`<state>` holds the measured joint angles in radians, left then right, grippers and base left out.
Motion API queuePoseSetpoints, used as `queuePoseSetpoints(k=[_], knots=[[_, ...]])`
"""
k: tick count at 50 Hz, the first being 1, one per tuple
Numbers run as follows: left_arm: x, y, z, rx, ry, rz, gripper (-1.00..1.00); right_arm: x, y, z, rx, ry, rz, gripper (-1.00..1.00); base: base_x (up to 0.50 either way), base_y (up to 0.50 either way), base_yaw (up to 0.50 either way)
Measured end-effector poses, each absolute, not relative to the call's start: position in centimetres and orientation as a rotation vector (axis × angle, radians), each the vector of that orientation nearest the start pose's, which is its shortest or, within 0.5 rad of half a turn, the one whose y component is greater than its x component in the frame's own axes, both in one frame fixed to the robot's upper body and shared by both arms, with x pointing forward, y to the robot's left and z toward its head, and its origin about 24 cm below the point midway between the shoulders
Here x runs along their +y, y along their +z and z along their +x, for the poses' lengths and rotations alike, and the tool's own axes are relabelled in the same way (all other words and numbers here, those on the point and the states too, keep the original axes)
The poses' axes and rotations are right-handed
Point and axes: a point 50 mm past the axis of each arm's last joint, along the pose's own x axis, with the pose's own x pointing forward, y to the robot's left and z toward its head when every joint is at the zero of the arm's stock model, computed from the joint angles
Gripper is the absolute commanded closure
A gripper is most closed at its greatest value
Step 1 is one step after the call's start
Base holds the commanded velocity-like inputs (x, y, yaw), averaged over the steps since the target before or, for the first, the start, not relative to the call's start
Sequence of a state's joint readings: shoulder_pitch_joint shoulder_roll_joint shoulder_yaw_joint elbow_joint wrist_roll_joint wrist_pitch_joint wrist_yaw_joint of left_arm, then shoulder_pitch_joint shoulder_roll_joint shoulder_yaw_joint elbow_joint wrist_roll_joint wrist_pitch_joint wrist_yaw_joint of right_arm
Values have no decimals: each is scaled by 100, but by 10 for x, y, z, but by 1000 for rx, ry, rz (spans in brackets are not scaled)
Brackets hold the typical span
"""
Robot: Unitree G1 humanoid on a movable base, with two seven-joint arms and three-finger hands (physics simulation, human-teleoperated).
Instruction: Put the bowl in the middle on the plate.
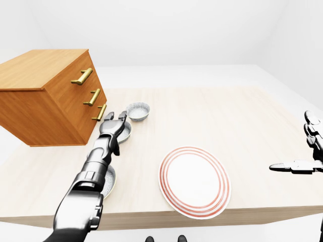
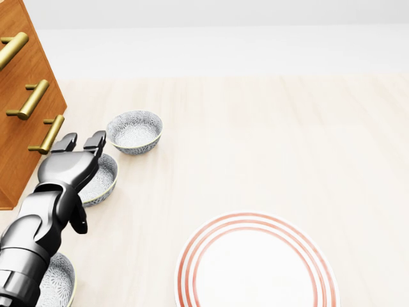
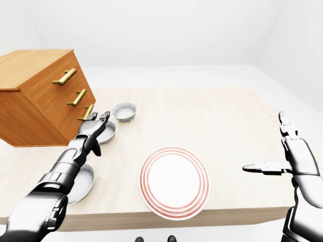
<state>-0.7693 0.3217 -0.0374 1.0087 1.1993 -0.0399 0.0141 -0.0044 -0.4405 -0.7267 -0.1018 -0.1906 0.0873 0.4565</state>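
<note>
The middle bowl (image 2: 102,180) sits at the left of the head view, between a far bowl (image 2: 134,131) above and a near bowl (image 2: 61,281) at the bottom-left corner, well apart from the red-ringed plate (image 2: 185,265) at bottom centre. The left hand (image 2: 66,169) lies over its left rim, fingers extended and gripping nothing, judged a pre-grasp placement; contact cannot be determined. Only the eye views show the right hand (image 3: 298,161) at the right edge, spread and empty, and the whole wooden drawer chest (image 3: 35,96).

You had a wooden drawer chest (image 1: 45,103) with three brass handles (image 1: 92,97) on the pale table's (image 1: 227,121) left side, and a patterned top bowl (image 2: 134,131) sat near it.
</note>
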Motion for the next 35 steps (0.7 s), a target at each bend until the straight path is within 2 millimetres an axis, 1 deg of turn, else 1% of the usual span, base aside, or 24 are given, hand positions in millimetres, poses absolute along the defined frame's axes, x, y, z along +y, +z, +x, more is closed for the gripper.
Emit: queuePoseSetpoints(k=[14,24,35], knots=[[198,59,376,198,-156,1534,-100,-359,138,200,25,-302,-605,-100,0,0,0],[188,65,380,179,-182,1555,-100,-359,137,200,27,-302,-602,-100,0,0,0],[181,67,385,162,-202,1585,-100,-358,139,199,20,-298,-610,-100,0,0,0]])
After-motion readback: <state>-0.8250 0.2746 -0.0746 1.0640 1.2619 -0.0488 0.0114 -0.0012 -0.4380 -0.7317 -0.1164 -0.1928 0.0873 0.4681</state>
